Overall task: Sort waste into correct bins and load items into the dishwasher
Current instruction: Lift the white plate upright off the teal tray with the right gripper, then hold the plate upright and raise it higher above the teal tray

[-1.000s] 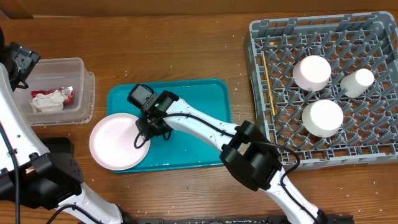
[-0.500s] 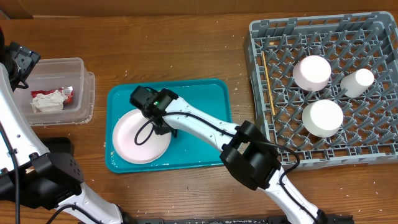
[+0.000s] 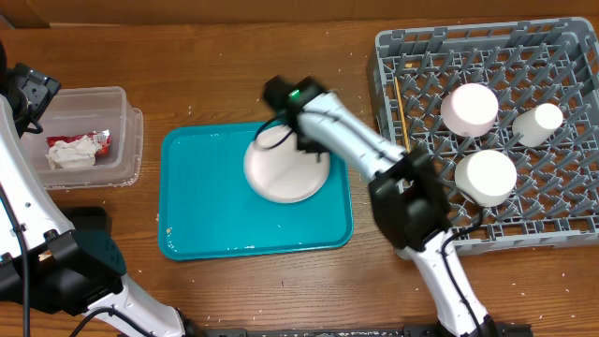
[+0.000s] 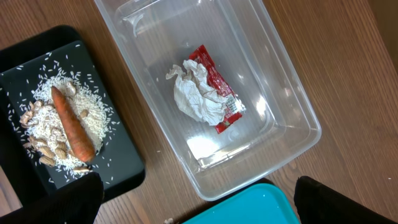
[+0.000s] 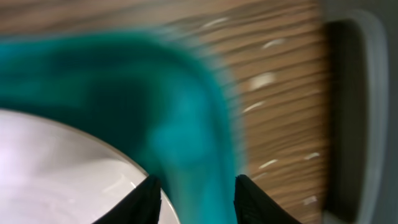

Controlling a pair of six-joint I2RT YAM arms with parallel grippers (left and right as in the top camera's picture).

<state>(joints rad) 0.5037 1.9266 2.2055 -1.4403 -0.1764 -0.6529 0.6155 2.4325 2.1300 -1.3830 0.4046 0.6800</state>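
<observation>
The right gripper is narrowed onto the upper rim of the round white plate. It holds the plate over the upper right part of the teal rectangular serving tray, near the middle of the overhead frame. The right wrist view is blurred, showing the white rim against the left fingertip, with teal, wood and a dark grey edge beyond it.

At the right of the overhead frame sits the large grey plastic dish rack with its lattice of pegs. Two white bowls lie upside down in it, with a small white cup to their right. A pair of thin wooden chopsticks lies along its left side.

The left gripper hangs fully spread and empty above the clear rectangular plastic tub at the upper left of the wooden surface. In the tub, a crumpled white napkin lies on top of a red crinkled snack wrapper.

Just left of the tub in the left wrist view is a flat black rectangular tray. It carries an orange carrot stick on scattered white rice and pale beige food scraps.
</observation>
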